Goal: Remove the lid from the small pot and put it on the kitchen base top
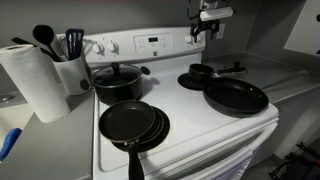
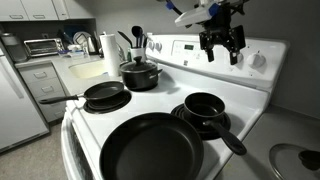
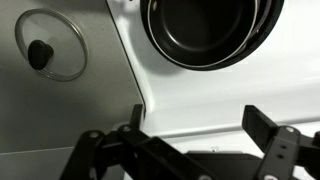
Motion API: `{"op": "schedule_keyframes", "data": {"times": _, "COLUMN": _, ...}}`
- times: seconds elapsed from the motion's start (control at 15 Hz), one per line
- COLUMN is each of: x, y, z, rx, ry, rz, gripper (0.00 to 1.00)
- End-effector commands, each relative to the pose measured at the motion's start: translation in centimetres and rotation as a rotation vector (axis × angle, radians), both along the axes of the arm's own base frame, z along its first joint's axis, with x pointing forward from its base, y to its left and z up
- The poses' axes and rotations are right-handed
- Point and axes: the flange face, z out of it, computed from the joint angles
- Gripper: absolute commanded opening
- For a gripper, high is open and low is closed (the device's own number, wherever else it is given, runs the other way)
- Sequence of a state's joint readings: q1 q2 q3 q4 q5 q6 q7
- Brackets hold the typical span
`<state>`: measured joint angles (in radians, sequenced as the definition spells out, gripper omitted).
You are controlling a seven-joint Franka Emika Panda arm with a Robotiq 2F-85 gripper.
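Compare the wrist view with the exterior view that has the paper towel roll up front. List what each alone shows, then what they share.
Wrist view only: nothing.

Exterior view only: the paper towel roll, the utensil holder, the big lidded pot, and the two separate frying pans.

Both: the lid with its black knob, lying flat beside the stove, the gripper, seen open in the wrist view, the white stove top, the kitchen base top and the small black pot.
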<state>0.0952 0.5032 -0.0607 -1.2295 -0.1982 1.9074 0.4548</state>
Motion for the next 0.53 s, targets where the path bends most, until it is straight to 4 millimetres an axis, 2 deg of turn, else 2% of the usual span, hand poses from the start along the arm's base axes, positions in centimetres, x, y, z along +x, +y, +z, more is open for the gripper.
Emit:
{"op": "schedule_keyframes", "data": {"times": 0.0, "x": -0.24, "y": -0.03, "z": 0.50, "rx": -0.001, "ry": 0.000, "rz": 0.010, "gripper": 1.00}}
{"op": "schedule_keyframes", "data": {"times": 0.47, "x": -0.70, "y": -0.09, "z": 0.42, "rx": -0.002, "ry": 0.010, "rz": 0.016, "gripper": 1.00}}
